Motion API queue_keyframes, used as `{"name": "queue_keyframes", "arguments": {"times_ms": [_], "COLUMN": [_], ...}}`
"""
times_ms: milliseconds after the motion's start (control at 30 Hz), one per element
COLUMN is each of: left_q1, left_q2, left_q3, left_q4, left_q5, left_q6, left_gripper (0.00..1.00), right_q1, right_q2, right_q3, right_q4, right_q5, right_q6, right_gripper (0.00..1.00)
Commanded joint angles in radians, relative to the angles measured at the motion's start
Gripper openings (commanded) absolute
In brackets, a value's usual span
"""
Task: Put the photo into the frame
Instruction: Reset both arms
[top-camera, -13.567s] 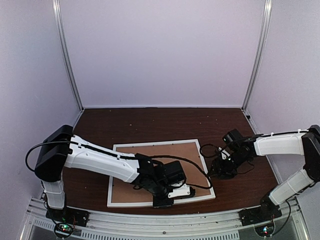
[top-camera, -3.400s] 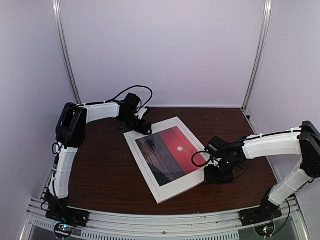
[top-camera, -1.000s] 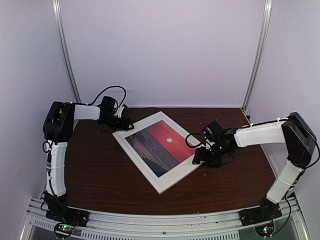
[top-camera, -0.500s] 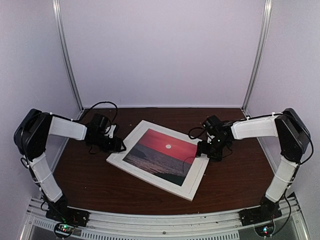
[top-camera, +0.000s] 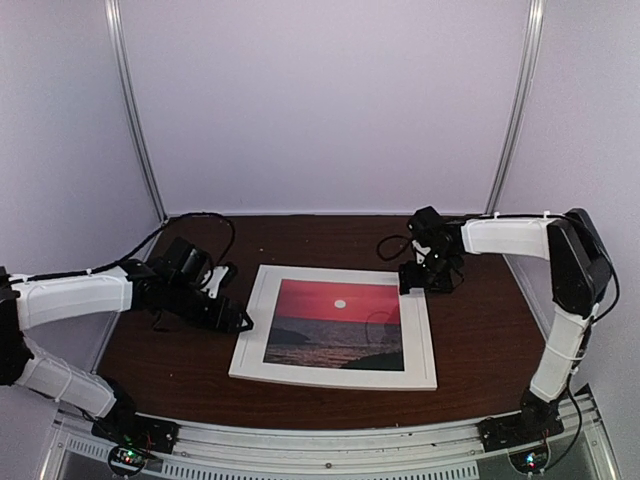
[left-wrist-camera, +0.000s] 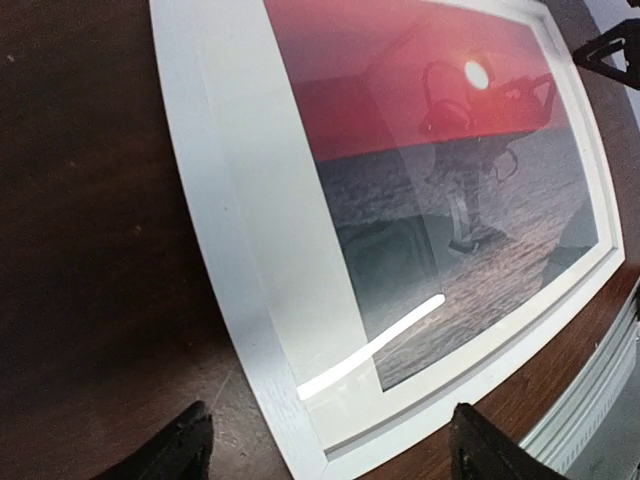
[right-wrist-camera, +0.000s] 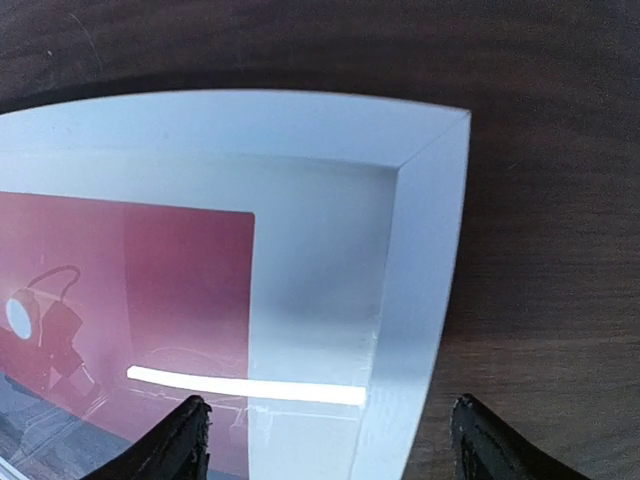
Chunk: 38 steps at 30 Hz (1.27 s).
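the frame (top-camera: 420, 345), back-up at first, now lies face up with the photo (top-camera: 335, 322) showing. it has also swung from a diagonal lie to nearly square with the near edge of the table (top-camera: 480, 340). the left gripper (top-camera: 238, 323) has come nearer, from the far left to the frame's left edge. the right gripper (top-camera: 414, 282) has moved farther off, to the frame's far right corner.

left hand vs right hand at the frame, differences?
Left hand sits at the frame's left edge about midway along; right hand sits at the far right corner. Left hand is angled low across the frame; right hand points more steeply down. Both open, gripping nothing.
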Motion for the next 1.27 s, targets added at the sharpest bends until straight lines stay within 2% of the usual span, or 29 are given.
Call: {"name": "queue_keyframes", "arguments": {"times_ms": [0, 200, 333, 533, 833, 1033, 1233], "left_q1": [0.006, 0.007, 0.007, 0.009, 0.042, 0.043, 0.043], "left_q2": [-0.076, -0.087, -0.092, -0.137, -0.279, -0.334, -0.327], "left_q3": [0.096, 0.216, 0.288, 0.329, 0.212, 0.134, 0.135], "left_q4": [-0.089, -0.146, -0.19, -0.17, -0.047, 0.04, 0.031], "left_q5": [-0.146, -0.387, -0.546, -0.724, -0.74, -0.684, -0.705], "left_q6": [0.062, 0.115, 0.163, 0.236, 0.259, 0.27, 0.265], "left_gripper": [0.87, 0.96, 0.98, 0.98, 0.98, 0.98, 0.98], "right_q1": [0.001, 0.001, -0.003, -0.006, -0.008, -0.008, -0.008], "right_q2": [-0.152, -0.389, -0.541, -0.673, -0.878, -0.861, -0.849], "right_q3": [0.044, -0.042, -0.095, -0.123, -0.286, -0.321, -0.326], "right_q4": [-0.096, -0.095, -0.08, -0.076, 0.073, 0.098, 0.12], "right_q5": [0.172, 0.316, 0.392, 0.431, 0.391, 0.37, 0.362], "right_q6": [-0.113, -0.172, -0.237, -0.302, -0.313, -0.292, -0.292], "right_gripper": [0.84, 0.87, 0.99, 1.0, 1.0, 1.0, 1.0]}}
